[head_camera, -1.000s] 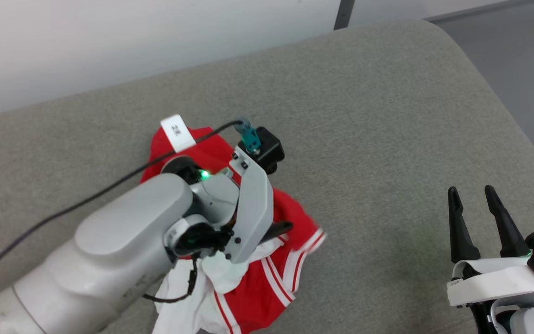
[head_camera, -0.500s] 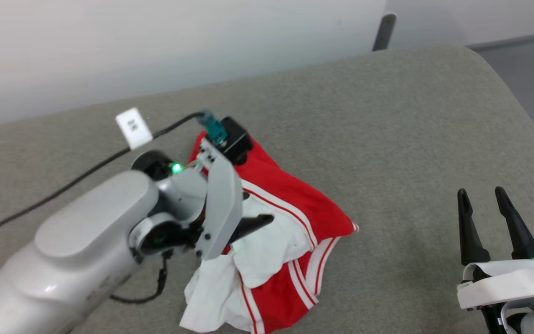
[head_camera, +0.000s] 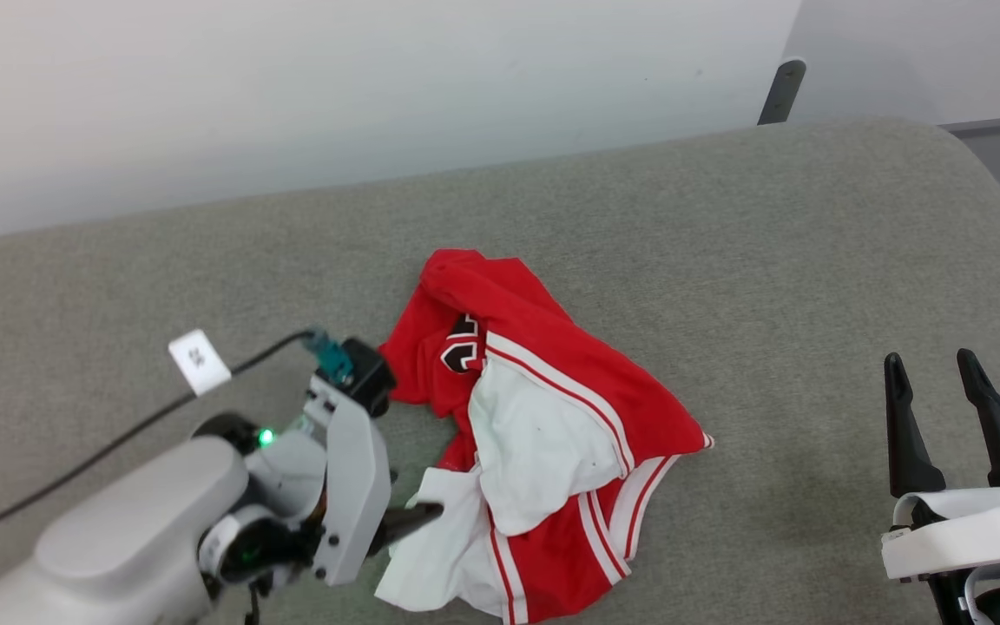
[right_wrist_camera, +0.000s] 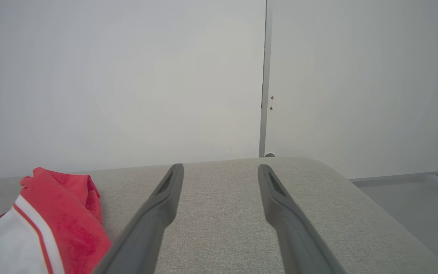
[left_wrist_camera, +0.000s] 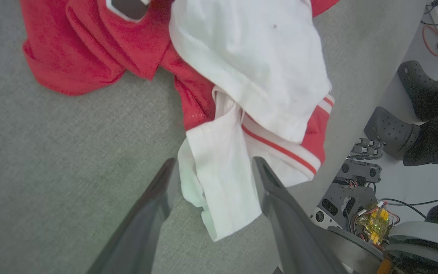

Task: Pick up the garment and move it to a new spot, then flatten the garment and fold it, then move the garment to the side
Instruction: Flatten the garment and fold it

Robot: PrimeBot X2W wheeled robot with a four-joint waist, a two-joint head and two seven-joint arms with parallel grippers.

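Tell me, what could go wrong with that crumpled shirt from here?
The shirt lies bunched in overlapping layers, so a pinch might grab several and hamper flattening. A white flap sits inside the open left hand and could snag. In the left wrist view it lies near the edge of the grey surface; a tug might drag it off.

Crumpled red jersey-style shirt (head_camera: 552, 408) with white sleeves and striped trim: its folds hide most of the black, white-outlined lettering (head_camera: 463, 343), and the visible fragment may be a numeral. The shirt's lowest fold runs off the head view's bottom edge. The left gripper (left_wrist_camera: 214, 161) shows one long dark finger (head_camera: 413, 518) in the head view, the other sitting behind a pale grey wrist bracket (head_camera: 351, 486). The right gripper (head_camera: 930, 356) is cropped at the corner. Print on a small white cable tag (head_camera: 199, 361) is too small to read. A person's grey clogs (left_wrist_camera: 390, 131) and dark trouser legs (left_wrist_camera: 437, 140) are cut by the left wrist view's right edge.
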